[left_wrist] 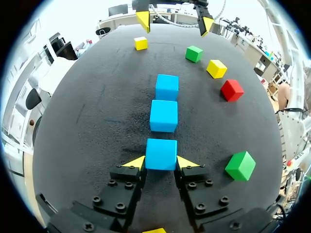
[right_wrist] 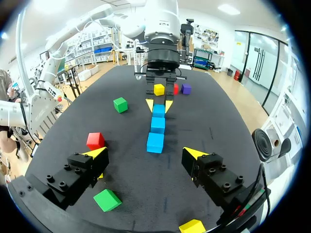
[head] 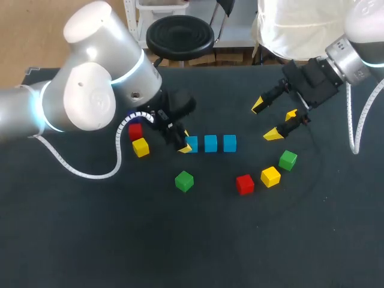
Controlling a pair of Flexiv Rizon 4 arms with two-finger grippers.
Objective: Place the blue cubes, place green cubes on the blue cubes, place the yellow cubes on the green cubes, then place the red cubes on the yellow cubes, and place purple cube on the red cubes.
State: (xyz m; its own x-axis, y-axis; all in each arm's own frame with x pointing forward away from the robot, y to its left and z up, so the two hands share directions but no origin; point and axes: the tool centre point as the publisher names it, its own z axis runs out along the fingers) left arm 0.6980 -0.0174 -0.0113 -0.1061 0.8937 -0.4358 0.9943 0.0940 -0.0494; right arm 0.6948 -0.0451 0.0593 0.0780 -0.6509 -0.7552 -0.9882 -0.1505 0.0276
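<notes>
Left end effector (left_wrist: 161, 163) clenched on the end blue cube (left_wrist: 161, 153) of a three-cube row (head: 210, 143) whose long axis runs straight ahead on the tabletop (head: 120, 240) toward the released right end effector (head: 265, 121), which hangs nearer one green cube (head: 288, 159).

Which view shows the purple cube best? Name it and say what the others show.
Right wrist view: the purple cube sits unobstructed beside a red cube, past the left gripper holding a blue cube. The head view shows only a sliver of it behind the left arm, and the left wrist view does not show it at all.
</notes>
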